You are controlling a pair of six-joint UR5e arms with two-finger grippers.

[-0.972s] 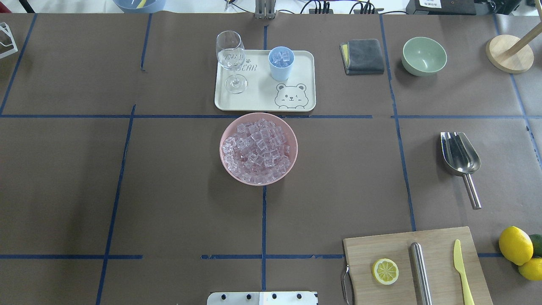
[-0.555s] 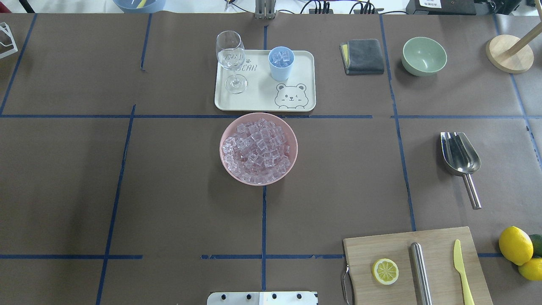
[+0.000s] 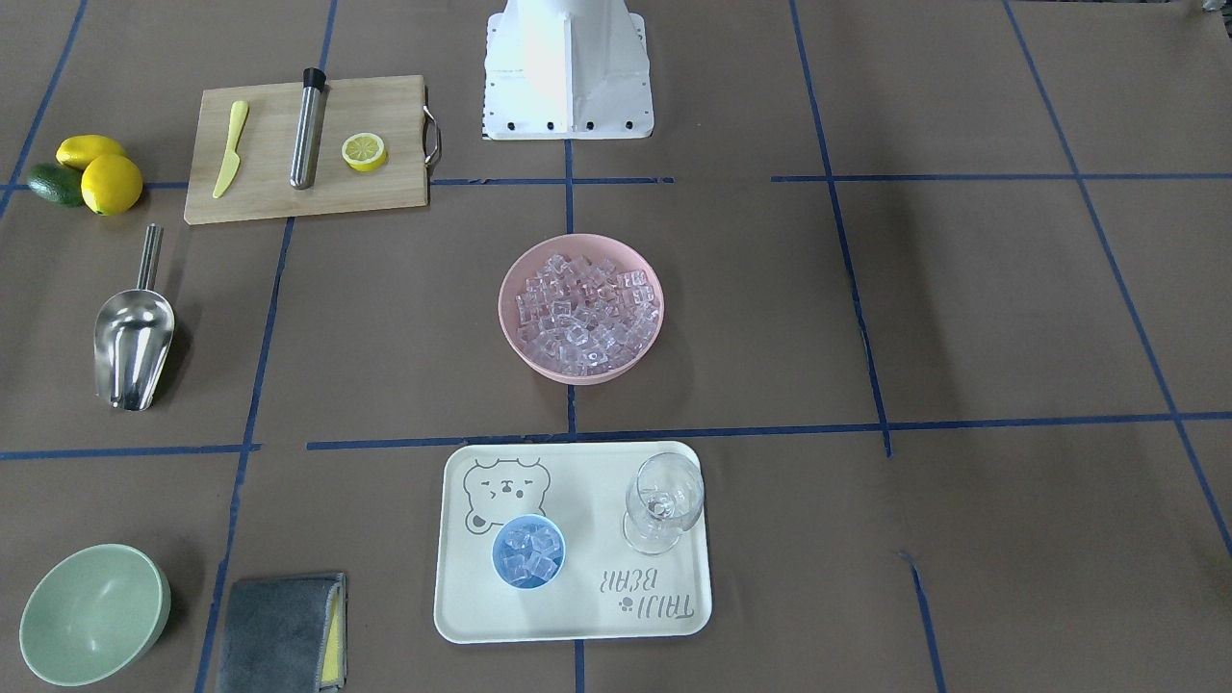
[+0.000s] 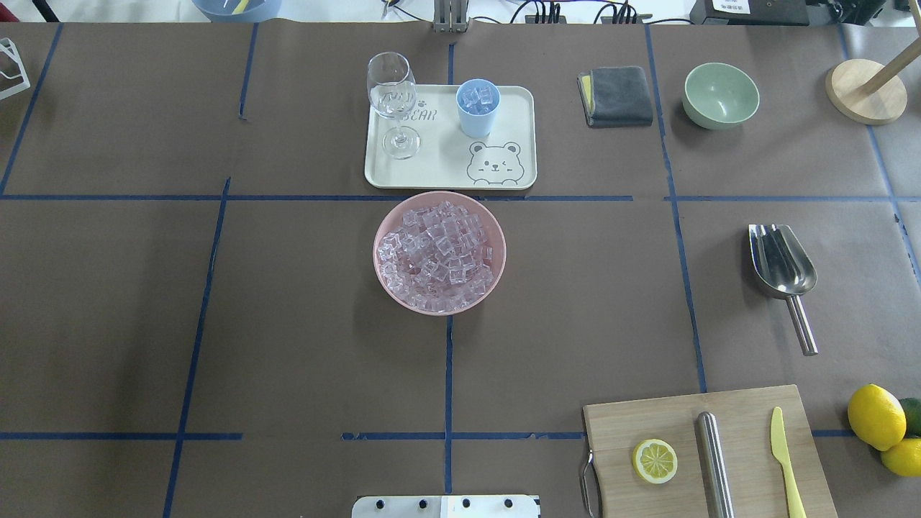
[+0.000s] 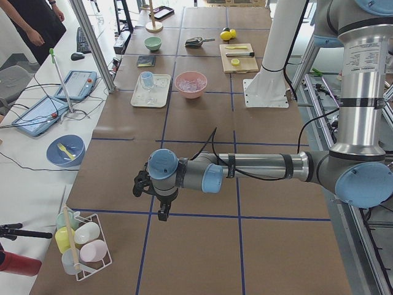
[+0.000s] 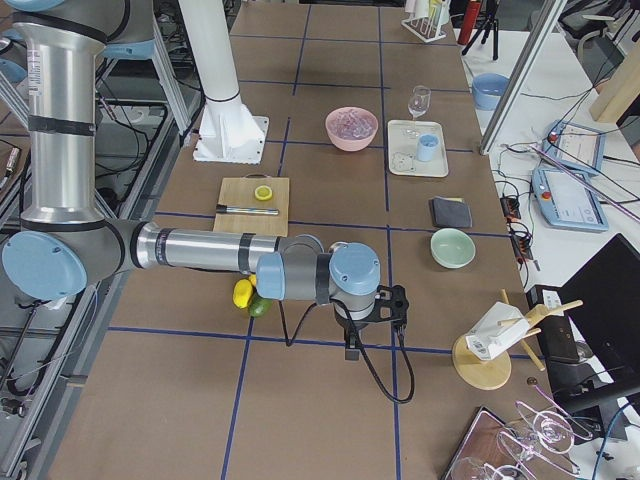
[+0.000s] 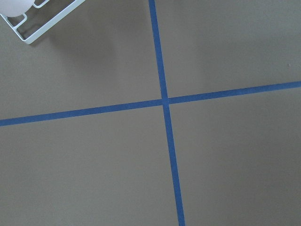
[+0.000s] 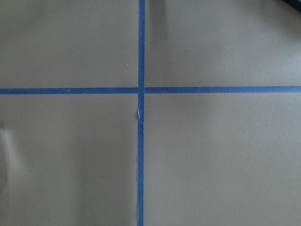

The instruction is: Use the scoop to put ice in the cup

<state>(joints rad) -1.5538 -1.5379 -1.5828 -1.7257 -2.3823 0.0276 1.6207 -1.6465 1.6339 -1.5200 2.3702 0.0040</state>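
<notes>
Looks basically done, or at least one good load in. Going big to small.

Got the brown surface [image 4: 288, 324] carrying everything, with both arms parked out at the two ends, well apart from all the task stuff. Call it open for both the left end effector [image 5: 161, 212] and the right end effector [image 6: 352, 345]. Only caught in the side views, and little in either wrist view but bare paper and blue tape, plus a corner of the white rack in the left one. No sign of anything gripped, as far as can be made out.

Next down, the cream tray [image 4: 439, 169] at the far middle. Just in front of it, the pink bowl [image 4: 375, 252], heaped with ice [image 4: 439, 248]. Then the scoop [image 4: 783, 262], lying flat over on the robot's right, well apart from bowl and tray, trough empty, nothing near the handle. Smallest, the cup [image 4: 477, 119], upright on the tray beside a stemmed glass [image 4: 394, 101], holding cubes [image 4: 478, 97] up close to the rim.

Judging from that: ice in the cup, scoop lying free, arms well clear. Probably nothing left to do, unless going for a fuller cup, which means grabbing that scoop handle first.

Compared with a second ago in the overhead view: zero change. Same bowl, same scoop spot, same cube level in the cup, no arm in sight then or now.
</notes>
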